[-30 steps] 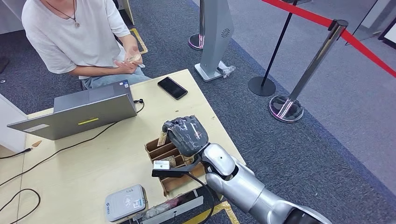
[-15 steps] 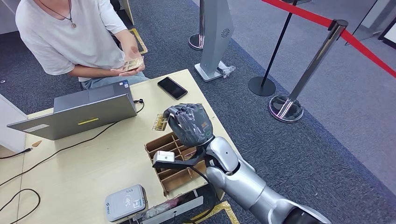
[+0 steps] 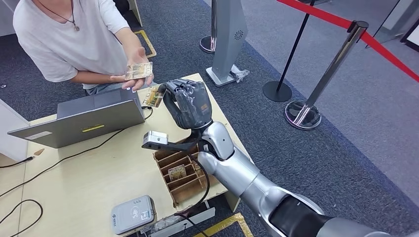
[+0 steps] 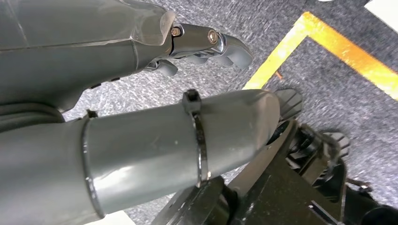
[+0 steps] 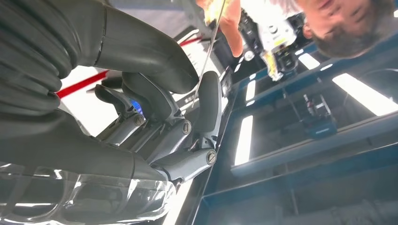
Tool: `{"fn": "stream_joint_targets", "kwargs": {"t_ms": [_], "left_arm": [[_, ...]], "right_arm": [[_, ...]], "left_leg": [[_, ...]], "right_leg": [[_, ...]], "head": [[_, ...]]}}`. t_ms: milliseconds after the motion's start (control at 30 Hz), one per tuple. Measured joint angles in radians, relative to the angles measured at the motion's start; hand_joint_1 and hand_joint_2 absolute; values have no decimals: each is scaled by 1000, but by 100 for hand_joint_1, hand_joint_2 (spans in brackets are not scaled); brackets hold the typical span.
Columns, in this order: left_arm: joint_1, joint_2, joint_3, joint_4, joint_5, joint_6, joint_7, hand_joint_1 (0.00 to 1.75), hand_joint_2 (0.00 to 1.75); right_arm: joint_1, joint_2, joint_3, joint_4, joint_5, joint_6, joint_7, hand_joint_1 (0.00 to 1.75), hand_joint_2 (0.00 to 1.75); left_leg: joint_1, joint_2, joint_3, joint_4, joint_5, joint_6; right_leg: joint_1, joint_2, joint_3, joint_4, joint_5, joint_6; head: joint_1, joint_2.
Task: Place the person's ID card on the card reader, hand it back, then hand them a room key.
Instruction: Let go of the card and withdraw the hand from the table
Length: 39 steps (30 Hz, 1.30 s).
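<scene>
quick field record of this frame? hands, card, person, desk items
right hand: raised over desk, pinching room key card, extended toward person
left hand: hanging over carpet, holds nothing, fingers partly curled
person's hand: palm up, a card lying on it
card box: cards inside
card reader: near desk edge, nothing on it

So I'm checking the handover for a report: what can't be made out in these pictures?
- Print on the key card in the right hand: too small in the head view, edge-on in the right wrist view.
- Print on the card in the person's hand: too small.
- The person's face: cut off by the head view's top edge.
- Cards in the box: partly hidden by the right arm.
</scene>
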Motion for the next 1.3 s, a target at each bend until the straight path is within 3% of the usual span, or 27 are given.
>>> {"fn": "stream_joint_targets", "kwargs": {"t_ms": [300,600,633,700,733,767,833,1100,1300], "left_arm": [[-9,-6,-21,-2,21,-10,18,0,0],[-10,-7,-29,-2,26,-11,17,0,0],[-10,-7,-29,-2,26,-11,17,0,0],[-10,-7,-29,-2,28,-12,19,0,0],[-10,-7,-30,-2,29,-12,20,0,0],[-10,-7,-30,-2,32,-13,21,0,0],[-11,-7,-30,-2,36,-16,25,0,0],[-17,-8,-32,-2,56,-20,48,0,0],[-26,-12,-38,-2,64,-20,67,0,0]], "right_arm": [[-142,54,-42,228,29,-29,11,175,175],[-202,94,-71,342,44,-29,12,175,175],[-204,96,-72,348,44,-29,12,155,175],[-209,100,-75,359,44,-29,12,68,175],[-212,102,-77,367,44,-29,11,24,131],[-215,104,-80,377,43,-29,11,0,87],[-222,110,-85,399,42,-29,9,0,0],[-210,133,-90,436,-79,-24,-58,0,0],[-105,135,-68,304,-250,32,-102,0,0]], "left_leg": [[0,0,0,0,0,0],[0,-1,0,0,0,0],[0,-1,0,0,0,0],[0,0,0,0,0,0],[0,0,0,0,0,0],[0,0,0,0,0,0],[0,0,0,0,0,0],[0,-1,0,0,0,0],[0,-1,0,0,0,0]], "right_leg": [[0,0,0,0,0,0],[0,0,0,0,0,0],[0,0,0,0,0,0],[0,0,0,0,0,0],[0,0,0,0,0,0],[0,0,0,0,0,0],[0,0,0,0,0,0],[0,0,0,0,0,0],[0,0,0,0,0,0]], "head": [[0,0],[0,0],[0,0],[0,0],[0,0],[0,0],[0,0],[0,0],[0,0]]}}
